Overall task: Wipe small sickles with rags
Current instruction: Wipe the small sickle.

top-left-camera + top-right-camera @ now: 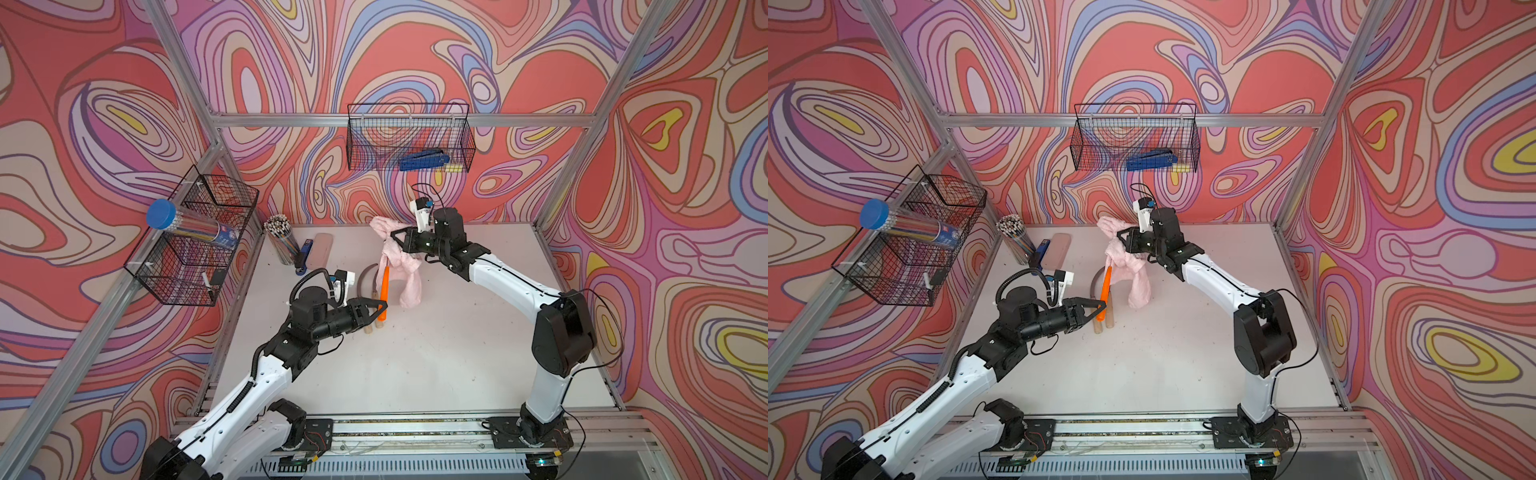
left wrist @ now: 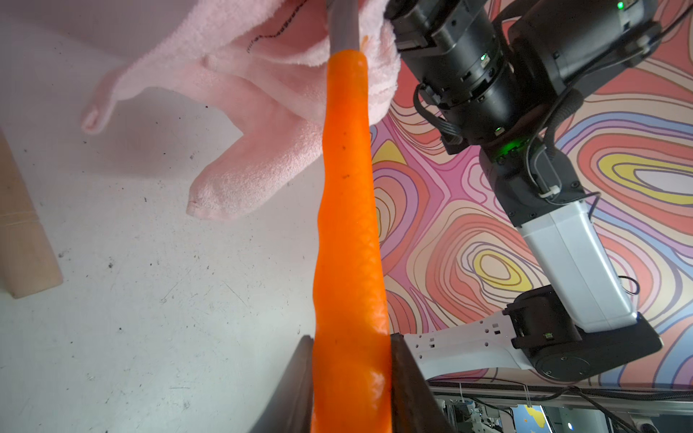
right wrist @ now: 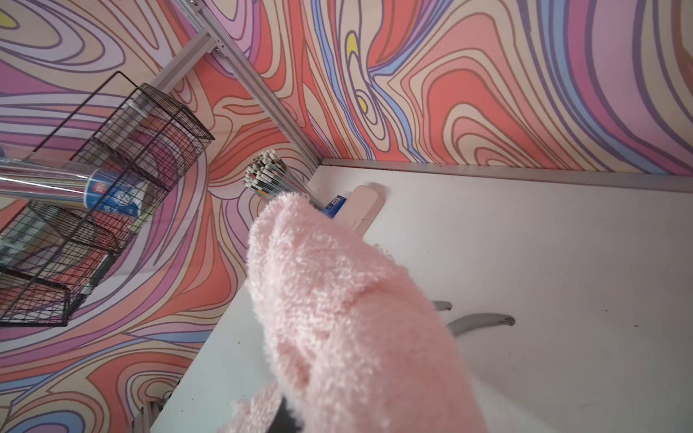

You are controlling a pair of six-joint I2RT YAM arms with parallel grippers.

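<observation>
Robotics lab cell: aluminium frame (image 1: 291, 120), swirl-printed backdrop walls (image 1: 685, 208), robot bases (image 1: 528, 430) bolted to a rail (image 1: 415, 424)

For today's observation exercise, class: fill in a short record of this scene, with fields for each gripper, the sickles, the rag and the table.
Left gripper: shut on the orange-handled sickle, at its handle
Right gripper: shut on the rag, which hangs down
Sickle's blade: wrapped in the rag's folds, hidden
Wooden-handled sickles: two, side by side on the table, below the left gripper
Back corner: pencil cup, pink case
</observation>
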